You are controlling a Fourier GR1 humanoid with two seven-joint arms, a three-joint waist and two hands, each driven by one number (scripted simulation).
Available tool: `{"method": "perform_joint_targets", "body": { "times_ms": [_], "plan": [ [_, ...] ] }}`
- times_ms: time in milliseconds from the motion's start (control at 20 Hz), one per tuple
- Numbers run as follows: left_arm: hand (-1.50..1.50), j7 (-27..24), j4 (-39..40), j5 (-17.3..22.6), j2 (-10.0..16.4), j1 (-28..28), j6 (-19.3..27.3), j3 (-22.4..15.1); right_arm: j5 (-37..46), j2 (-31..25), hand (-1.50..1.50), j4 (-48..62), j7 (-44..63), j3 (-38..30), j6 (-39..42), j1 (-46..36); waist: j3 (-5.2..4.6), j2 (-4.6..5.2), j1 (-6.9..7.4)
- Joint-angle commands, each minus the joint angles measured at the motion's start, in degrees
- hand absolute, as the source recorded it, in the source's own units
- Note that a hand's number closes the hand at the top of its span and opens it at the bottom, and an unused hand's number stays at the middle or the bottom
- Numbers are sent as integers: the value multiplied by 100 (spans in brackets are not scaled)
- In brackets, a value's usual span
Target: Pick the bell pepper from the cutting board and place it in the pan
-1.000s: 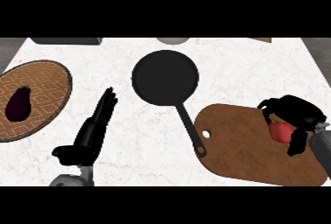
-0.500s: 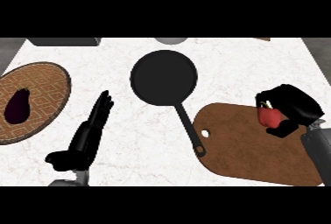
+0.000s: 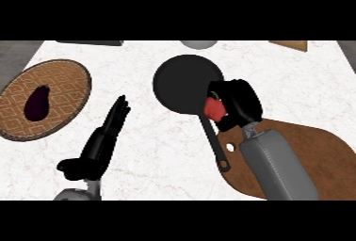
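On the white marbled counter [image 3: 292, 80], you have the following items. Item one: a black round pan [image 3: 182, 80], lying in the upper middle of the head view, its long thin handle [image 3: 214, 141] running down and slightly right until its end overlaps the left edge of the cutting board. Item two: a brown cutting board [image 3: 316, 148], at the lower right, partly covered by the grey right forearm [image 3: 278, 169]; nothing lies on the part of the board you can see. Item three: the red bell pepper [image 3: 213, 109], off the board and in the right hand [image 3: 240, 106], which is curled round it from the right so that only the pepper's left side shows. The pepper sits at the pan's lower right rim, just where the handle joins; you cannot tell from this view how high above the pan it is. Item four: the left hand [image 3: 101, 146], at the lower left, well apart from the pan, resting with fingers straight and pointing up the view, thumb out to the left, holding nothing. Item five: a round brown plate with a woven pattern [image 3: 66, 80], at the far left, bearing a dark purple eggplant [image 3: 36, 103] near its middle. Item six: along the far edge, cut off by the frame, a dark grey object [image 3: 90, 42], a pale grey rounded object [image 3: 199, 44] just beyond the pan, and a brown wooden corner [image 3: 290, 44] to the right.
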Motion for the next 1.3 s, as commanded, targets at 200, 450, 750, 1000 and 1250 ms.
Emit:
{"method": "perform_joint_targets", "body": {
  "times_ms": [200, 450, 750, 1000, 1250],
  "plan": [
    [0, -45, 135, -26, -24, -169, -202, -184, -512, 366, 150, -312, 3139, 905, -1201, -876, 22, 90, 348],
    [0, 56, 217, -66, -219, -383, -84, -239, -644, 371, 150, -39, 4991, 1496, -2054, -1710, 20, 134, 341],
    [0, 217, 27, -35, -60, -326, -72, -69, -577, 372, 150, 1138, 5964, 2195, -3455, -2215, 29, 153, 157],
    [0, 102, 273, -1, -156, -446, -38, 28, 60, 371, 150, 2156, 6085, 2271, -3755, -2744, 25, 161, -16],
    [0, -49, 250, -102, -186, -258, 42, -14, 396, 371, 150, 2949, 5778, 1839, -4712, -2899, 33, 182, -58]
  ]
}}
